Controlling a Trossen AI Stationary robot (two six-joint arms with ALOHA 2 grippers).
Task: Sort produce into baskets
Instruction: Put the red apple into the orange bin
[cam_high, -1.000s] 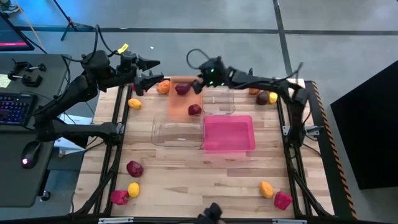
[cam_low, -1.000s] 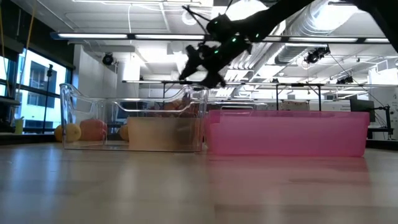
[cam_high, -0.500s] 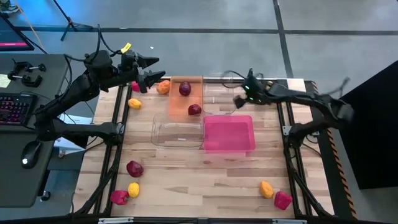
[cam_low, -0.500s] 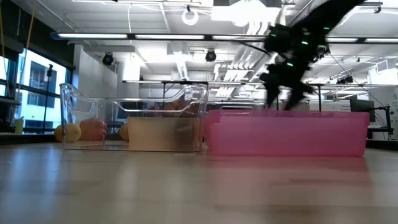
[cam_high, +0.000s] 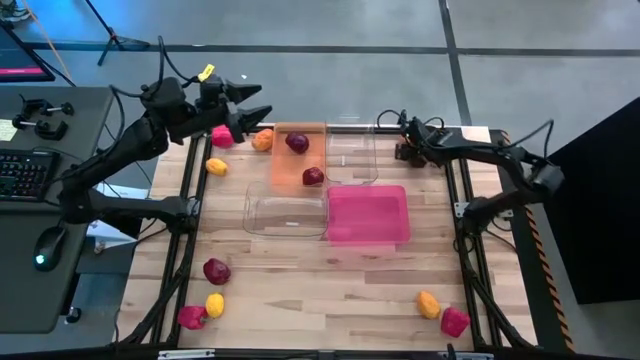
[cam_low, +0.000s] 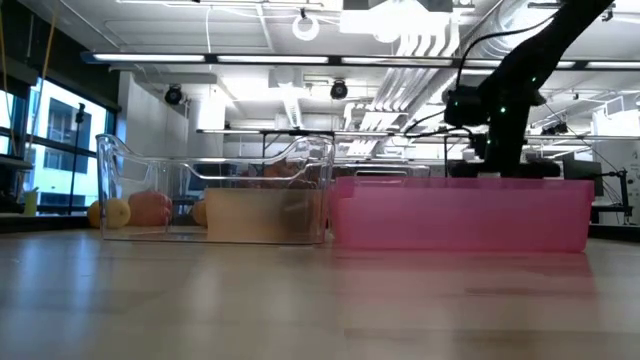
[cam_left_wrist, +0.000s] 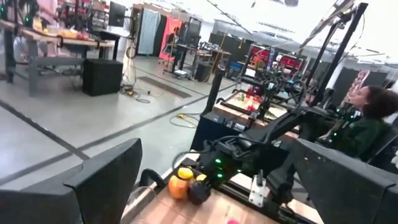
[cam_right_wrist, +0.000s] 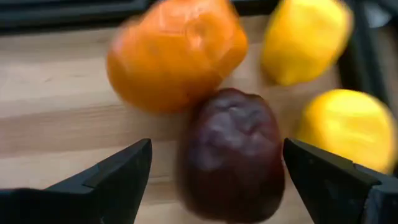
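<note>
**Inspector:** Report the right gripper and what crowds it.

**Arm:** My right gripper (cam_high: 408, 150) is down at the far right corner of the table (cam_high: 330, 280), fingers spread wide and holding nothing. My wrist view shows a dark maroon piece (cam_right_wrist: 231, 155) lying between my fingers (cam_right_wrist: 118, 171), untouched on both sides. An orange piece (cam_right_wrist: 175, 53) presses against it, and two yellow pieces (cam_right_wrist: 305, 37) lie just beside it. From above, my own arm covers most of that cluster, so I cannot count it there.

**Inspector:** And the left?

**Arm:** My left gripper (cam_high: 250, 105) hangs over the far left edge, fingers wide, empty. Near it lie a pink-red piece (cam_high: 222, 136), an orange one (cam_high: 262, 140) and a yellow one (cam_high: 216, 166).

**Inspector:** Baskets?

**Arm:** The orange basket (cam_high: 285, 172) holds two maroon pieces (cam_high: 297, 143). A clear basket (cam_high: 352, 160) stands beside it, a second clear basket (cam_high: 285, 215) nearer, and the pink basket (cam_high: 368, 217) just beside that one. More produce lies at both near corners.

**Inspector:** The low view?

**Arm:** It shows the pink wall (cam_low: 460, 212) screening my right gripper's fingertips; the piece behind the clear wall (cam_low: 215, 190) is probably the orange one.
</note>
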